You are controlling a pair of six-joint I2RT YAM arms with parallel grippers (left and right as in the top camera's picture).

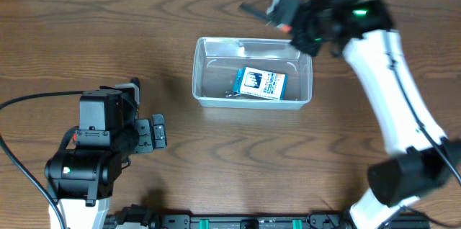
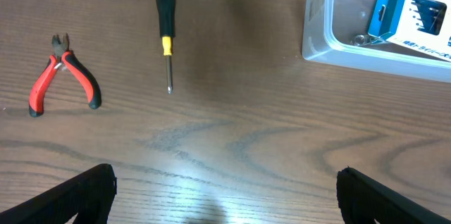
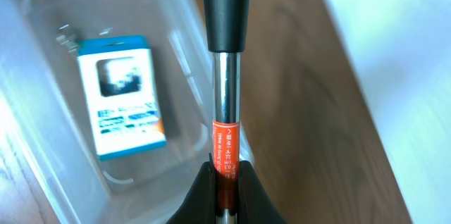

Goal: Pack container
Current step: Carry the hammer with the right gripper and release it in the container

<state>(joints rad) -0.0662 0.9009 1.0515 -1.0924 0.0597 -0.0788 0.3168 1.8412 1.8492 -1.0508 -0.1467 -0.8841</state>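
The clear plastic container (image 1: 199, 70) stands at the table's middle back and holds a small blue-and-white box (image 1: 261, 83). My right gripper (image 1: 289, 19) is above the container's far right corner, shut on a tool with a black handle (image 1: 252, 11) and a metal shaft with an orange label (image 3: 227, 76). In the right wrist view the jaws (image 3: 225, 175) pinch the shaft over the container (image 3: 42, 111) and box (image 3: 123, 97). My left gripper (image 1: 155, 132) is open and empty, high over the table (image 2: 225, 189).
In the left wrist view, red-handled pliers (image 2: 63, 76) and a screwdriver with a dark handle and yellow band (image 2: 165, 34) lie on the wood left of the container (image 2: 331, 41). The overhead view shows only small parts of them. A white wall edge runs behind the table.
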